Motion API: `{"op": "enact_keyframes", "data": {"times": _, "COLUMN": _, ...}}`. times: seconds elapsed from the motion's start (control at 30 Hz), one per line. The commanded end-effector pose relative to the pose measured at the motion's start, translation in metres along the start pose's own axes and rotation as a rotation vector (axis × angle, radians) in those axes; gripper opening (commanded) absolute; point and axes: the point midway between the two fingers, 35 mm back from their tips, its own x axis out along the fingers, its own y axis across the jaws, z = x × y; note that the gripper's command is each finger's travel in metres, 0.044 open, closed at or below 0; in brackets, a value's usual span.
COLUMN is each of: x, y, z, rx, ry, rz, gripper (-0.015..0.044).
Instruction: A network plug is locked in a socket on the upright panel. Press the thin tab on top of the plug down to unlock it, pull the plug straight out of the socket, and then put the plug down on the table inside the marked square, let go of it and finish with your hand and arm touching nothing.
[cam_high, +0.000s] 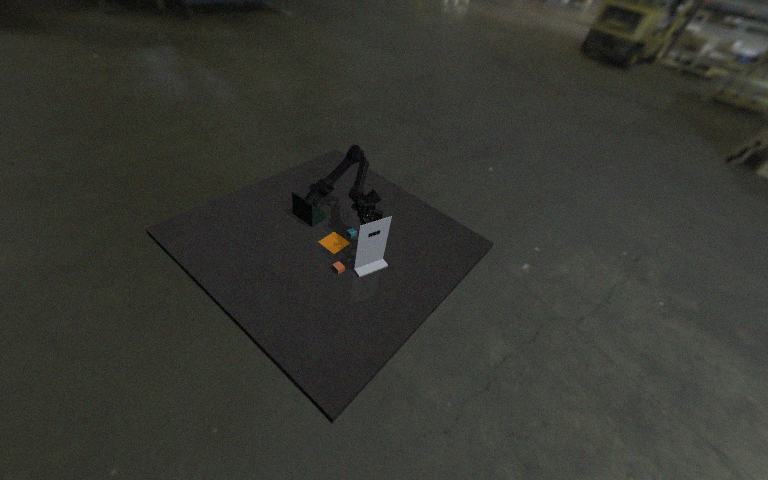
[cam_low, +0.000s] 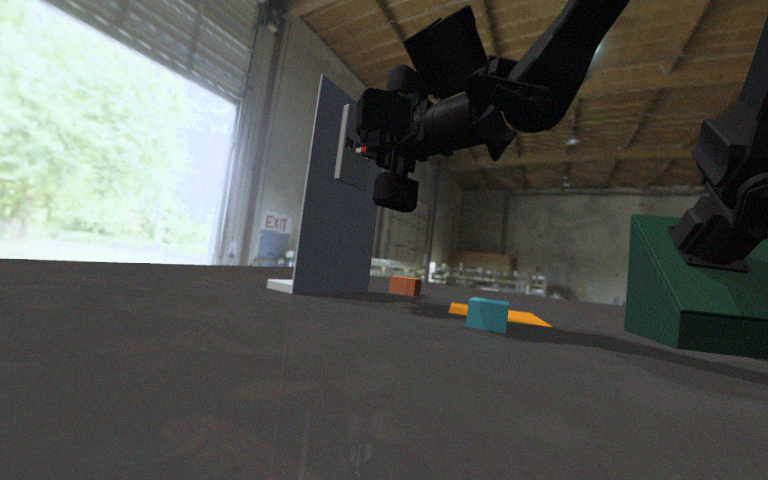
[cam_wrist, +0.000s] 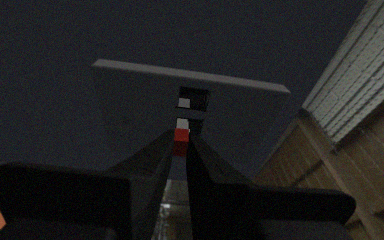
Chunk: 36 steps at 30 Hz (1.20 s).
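The upright panel bears a pale socket plate with two dark openings. The small red and white plug is at the lower opening, its white end towards the plate; how deep it sits cannot be told. My gripper is shut on the plug, with a fingertip on either side. In the top view the panel hides the fingertips. The thin tab is not clearly visible. A small pale patch shows in the upper opening. The marked orange square is on the table.
A teal block stands beside the square, on the arm's side of the panel. An orange-red block stands near the panel's foot. The green arm base is beyond the square from the panel.
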Motion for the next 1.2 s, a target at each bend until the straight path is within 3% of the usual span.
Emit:
{"op": "enact_keyframes", "data": {"times": 0.0, "x": -0.004, "y": 0.0, "z": -0.001, "rx": -0.004, "ry": -0.003, "rz": 0.001, "gripper": 0.0}}
{"op": "enact_keyframes", "data": {"times": 1.17, "x": -0.022, "y": 0.0, "z": -0.004, "rx": -0.004, "ry": -0.002, "rz": 0.002, "gripper": 0.0}}
